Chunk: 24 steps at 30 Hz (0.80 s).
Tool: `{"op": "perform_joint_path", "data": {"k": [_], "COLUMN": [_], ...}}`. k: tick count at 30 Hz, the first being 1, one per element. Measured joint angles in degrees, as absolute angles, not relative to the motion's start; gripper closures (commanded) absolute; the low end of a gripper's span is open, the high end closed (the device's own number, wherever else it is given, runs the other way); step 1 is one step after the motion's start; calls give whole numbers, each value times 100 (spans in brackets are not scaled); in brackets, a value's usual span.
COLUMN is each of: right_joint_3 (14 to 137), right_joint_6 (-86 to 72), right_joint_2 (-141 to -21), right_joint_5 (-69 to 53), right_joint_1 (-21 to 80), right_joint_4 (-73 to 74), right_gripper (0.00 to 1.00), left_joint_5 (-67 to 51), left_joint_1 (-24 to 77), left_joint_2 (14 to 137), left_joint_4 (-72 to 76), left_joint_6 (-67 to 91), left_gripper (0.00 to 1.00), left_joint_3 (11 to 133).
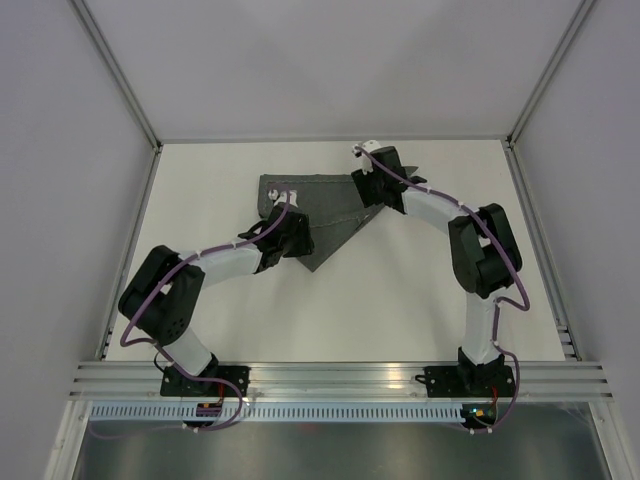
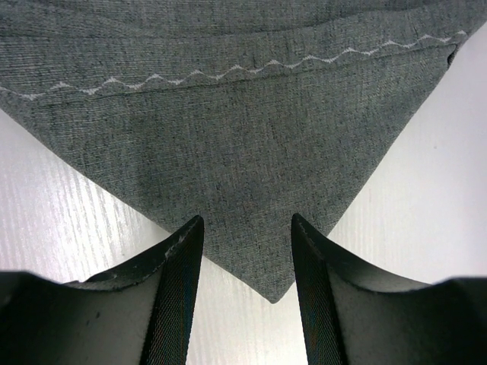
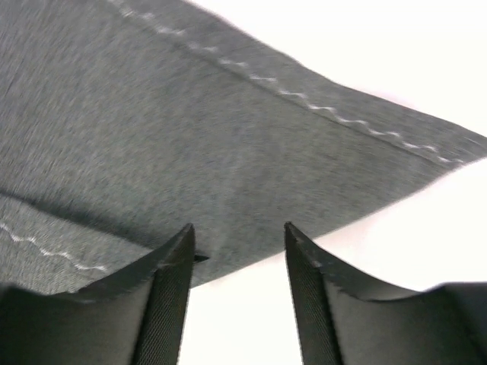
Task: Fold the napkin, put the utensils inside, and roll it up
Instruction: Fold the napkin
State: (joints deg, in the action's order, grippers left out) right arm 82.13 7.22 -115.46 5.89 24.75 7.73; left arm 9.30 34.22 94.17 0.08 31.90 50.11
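Left gripper (image 2: 247, 228) shown with fingers apart, nothing clamped, a pointed corner of the napkin (image 2: 251, 152) laid flat under the gap, its far side cut off, right gripper (image 3: 240, 232) likewise parted above a blurred napkin edge, cloth partly hidden beneath both wrists on the table (image 1: 400, 300).

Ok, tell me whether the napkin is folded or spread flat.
Folded: the napkin forms a rough triangle, and the right wrist view shows one layer lying over another.
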Motion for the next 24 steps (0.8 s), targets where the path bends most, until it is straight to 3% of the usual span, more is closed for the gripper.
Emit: {"op": "perform_joint_path", "data": {"k": [15,24], "right_joint_3": [9356,9376], "right_joint_6": [-1118,-2023], "right_joint_2": [-12379,-12855], "right_joint_5": [-1155,-1959], "right_joint_1": [54,-93], "right_joint_4": [1238,862], "right_gripper": [29,26], "left_joint_5": [674,668], "left_joint_1": [3422,3422], "left_joint_2": [8820,8672], "left_joint_4": [99,139], "left_joint_6": [3190,3190], "left_gripper": [45,45], "left_joint_3": [4954,4799]}}
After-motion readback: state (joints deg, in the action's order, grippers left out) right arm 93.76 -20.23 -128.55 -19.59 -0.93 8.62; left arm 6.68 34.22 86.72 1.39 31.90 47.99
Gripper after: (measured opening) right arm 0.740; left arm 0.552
